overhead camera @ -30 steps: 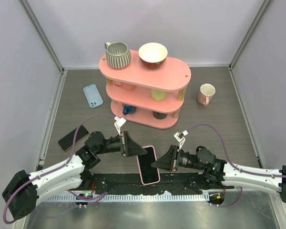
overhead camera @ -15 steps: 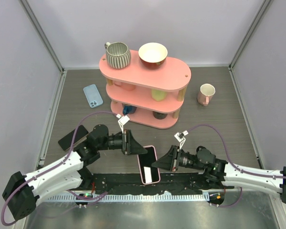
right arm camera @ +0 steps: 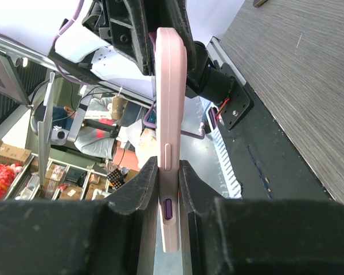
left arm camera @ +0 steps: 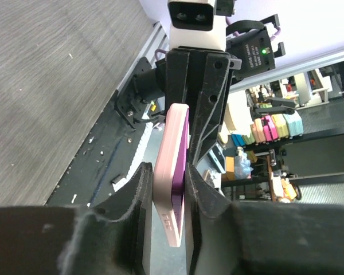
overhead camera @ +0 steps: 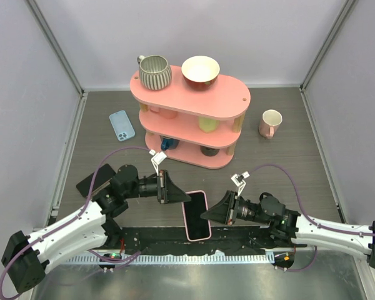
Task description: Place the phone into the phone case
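Phone case [overhead camera: 184, 220] is pink, held up off the counter [overhead camera: 287, 169] over its near edge, midway between the two arm bases. Phone [overhead camera: 197, 217] sits in it, dark screen facing up toward the top camera, pink rim showing all round. Left hand [overhead camera: 185, 197] is clamped on the far end, one finger [left arm camera: 139, 195] on the pink back and the other on the purple phone side. Right hand [overhead camera: 211, 214] is clamped on the case's right long edge, with fingers [right arm camera: 139, 195] pressed against both faces. A purple side button shows through the case cutout in the right wrist view. Can't tell if the phone is fully seated: the left wrist view shows a purple edge alongside the pink.
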`<state>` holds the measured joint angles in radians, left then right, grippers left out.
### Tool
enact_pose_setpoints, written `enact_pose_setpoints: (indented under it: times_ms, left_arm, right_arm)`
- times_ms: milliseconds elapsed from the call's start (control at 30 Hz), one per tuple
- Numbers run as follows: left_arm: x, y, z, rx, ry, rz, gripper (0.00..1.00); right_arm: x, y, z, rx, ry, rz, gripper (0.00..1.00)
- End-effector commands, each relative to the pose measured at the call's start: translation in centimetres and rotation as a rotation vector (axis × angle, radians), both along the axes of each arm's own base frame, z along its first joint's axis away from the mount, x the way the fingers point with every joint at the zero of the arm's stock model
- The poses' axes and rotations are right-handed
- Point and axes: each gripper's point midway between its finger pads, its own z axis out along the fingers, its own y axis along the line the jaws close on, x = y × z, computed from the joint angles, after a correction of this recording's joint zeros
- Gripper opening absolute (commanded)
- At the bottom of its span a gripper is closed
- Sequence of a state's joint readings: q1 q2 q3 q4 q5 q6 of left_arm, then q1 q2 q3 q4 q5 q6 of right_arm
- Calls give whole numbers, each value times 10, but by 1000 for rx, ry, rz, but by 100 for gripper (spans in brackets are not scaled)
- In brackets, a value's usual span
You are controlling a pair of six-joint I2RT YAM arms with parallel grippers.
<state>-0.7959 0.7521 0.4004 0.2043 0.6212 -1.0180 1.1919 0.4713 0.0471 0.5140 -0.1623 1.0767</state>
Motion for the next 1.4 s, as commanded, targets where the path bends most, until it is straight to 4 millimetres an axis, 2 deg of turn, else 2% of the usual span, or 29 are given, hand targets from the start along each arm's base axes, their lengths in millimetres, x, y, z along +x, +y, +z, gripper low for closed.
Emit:
enact_pose_setpoints:
  times_ms: [0, 67, 100, 167, 200, 267, 300, 467, 500, 600, 733, 767, 933, 1000, 1033, 1067, 1100, 1133, 1167, 1200, 1233, 1267, 1300, 1367]
  left_arm:
    - [5, 1, 8, -26, -42, 23, 9]
    - [8, 2, 5, 7, -49, 39, 2]
    - [11, 5, -8, 70, -45, 53, 1]
    - [14, 6, -7, 109, -55, 60, 1]
    - [14, 9, -18, 157, -46, 60, 1]
    - [17, 8, -15, 177, -54, 64, 1]
    - [17, 8, -17, 187, -48, 61, 3]
    - [19, 8, -18, 204, -37, 69, 33]
    - [20, 9, -16, 205, -39, 78, 44]
    - [26, 13, -20, 235, -36, 122, 54]
    - [27, 14, -20, 223, -34, 132, 56]
    - [27, 11, -15, 190, -36, 131, 56]
    - [18, 3, -21, 115, 26, 77, 57]
    - [20, 2, -22, 108, 29, 88, 57]
    - [28, 5, -24, 130, 18, 137, 58]
    - [31, 12, -39, 205, 48, 176, 64]
    - [39, 18, -32, 242, 6, 224, 68]
    - [60, 32, -38, 316, -18, 357, 69]
    - [60, 47, -50, 409, 2, 399, 76]
    - [70, 56, -35, 420, -39, 468, 80]
    - [76, 66, -33, 461, -64, 515, 84]
    - [83, 82, -36, 528, -83, 584, 99]
    - [87, 86, -21, 519, -114, 612, 100]
    - [93, 99, -3, 542, -168, 669, 100]
  right_arm:
    - [-2, -2, 35, 124, -24, 4, 1]
    - [-1, -1, 32, 118, -19, 1, 1]
    - [0, -1, 32, 114, -22, -6, 1]
    - [1, -1, 31, 104, -27, -10, 1]
    - [2, 0, 30, 99, -29, -15, 1]
    - [4, 1, 32, 94, -35, -21, 1]
    - [4, 2, 31, 85, -37, -22, 1]
    - [6, 3, 40, 101, -54, -31, 1]
    - [7, 3, 39, 96, -51, -34, 1]
    - [10, 2, 35, 72, -53, -54, 1]
    - [11, 1, 36, 75, -58, -62, 1]
    - [12, 0, 37, 78, -58, -70, 1]
    - [17, -1, 47, 101, -68, -97, 1]
    - [25, 0, 45, 85, -60, -139, 1]
    - [28, -1, 46, 81, -61, -155, 1]
    - [28, 0, 43, 64, -62, -157, 1]
    - [40, -2, 38, 31, -54, -224, 1]
    - [44, -3, 32, 4, -64, -241, 1]
    - [47, -3, 25, -25, -57, -257, 1]
    - [49, -3, 23, -34, -53, -268, 1]
    - [51, -3, 20, -47, -51, -280, 1]
    - [53, -3, 17, -62, -47, -287, 1]
    - [54, -3, 15, -70, -41, -293, 1]
    - [59, -2, 3, -118, -29, -319, 1]
